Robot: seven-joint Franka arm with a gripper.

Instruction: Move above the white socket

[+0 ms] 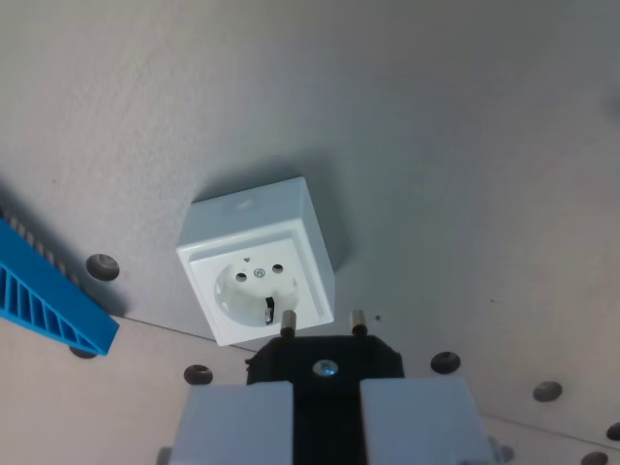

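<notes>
In my wrist view the white socket (260, 263) sits just left of centre, a square surface-mounted box on the pale board (436, 145). Its face tilts toward the lower left of the frame, showing the round recess with two pin holes and a dark earth clip at the recess's lower edge. A soft shadow falls to its upper right.

At the bottom centre I see my gripper (325, 412). Its two light grey fingers (237, 421) fill the lower edge, and they stand narrow, clamped on a black plug (325, 363) that shows as a dark strip between them. The plug's black body spreads out past the fingertips, with a small silver screw in its middle. Two metal pins (356, 321) stick up from it toward the socket; the left pin's tip overlaps the socket's lower right corner in the picture, while the right pin stands clear of it over bare board. Whether the pin actually touches the socket I cannot tell.

At the left edge a blue ribbed plastic piece (48, 295) runs diagonally, well apart from the socket. Several dark round holes (103, 266) dot the board, mostly along the lower part of the frame, and a thin seam line crosses the board from lower left to lower right.
</notes>
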